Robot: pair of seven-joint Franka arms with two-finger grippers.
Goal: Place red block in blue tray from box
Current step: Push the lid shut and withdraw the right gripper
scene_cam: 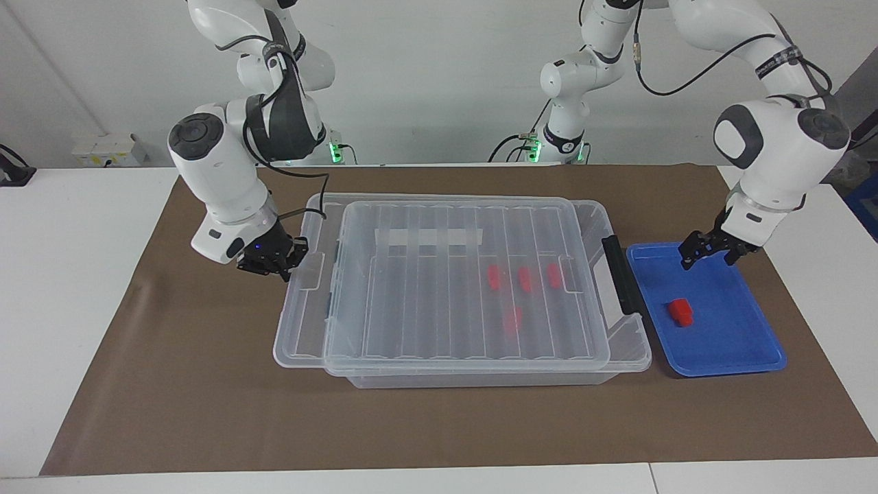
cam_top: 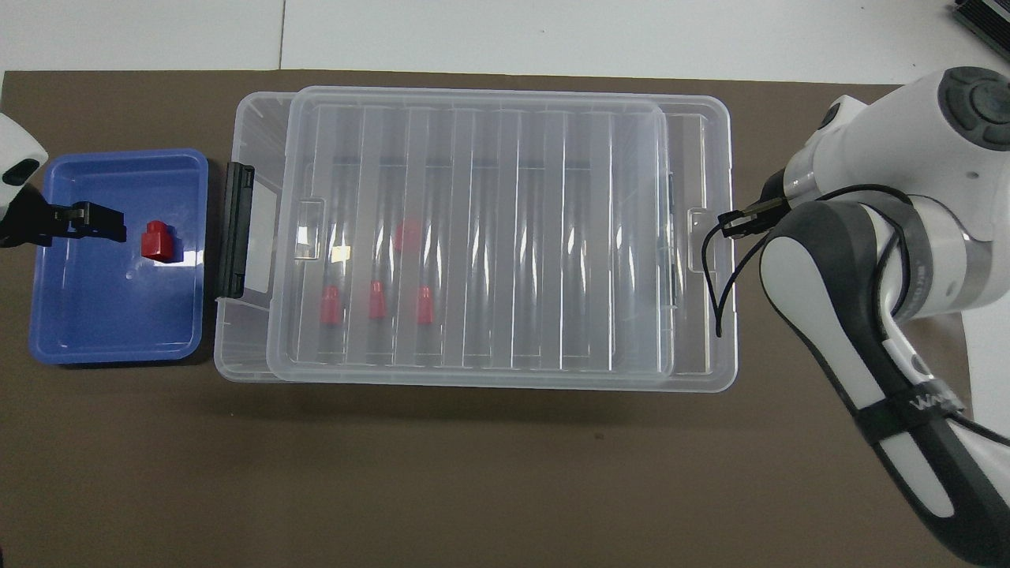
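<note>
Red block (scene_cam: 680, 311) lying in blue tray (scene_cam: 748, 357) | left pincer (scene_cam: 709, 250) spread over tray | right pincer (scene_cam: 273, 259) pinching lid (scene_cam: 466, 288) edge

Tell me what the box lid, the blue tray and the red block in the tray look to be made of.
Box lid: clear, glossy plastic; the red blocks show through it, and it has moulded ribs.
Blue tray: opaque blue plastic, smooth with a slight sheen; rounded moulded rim.
Red block: opaque solid red, probably hard plastic; crisp stepped shape.
</note>
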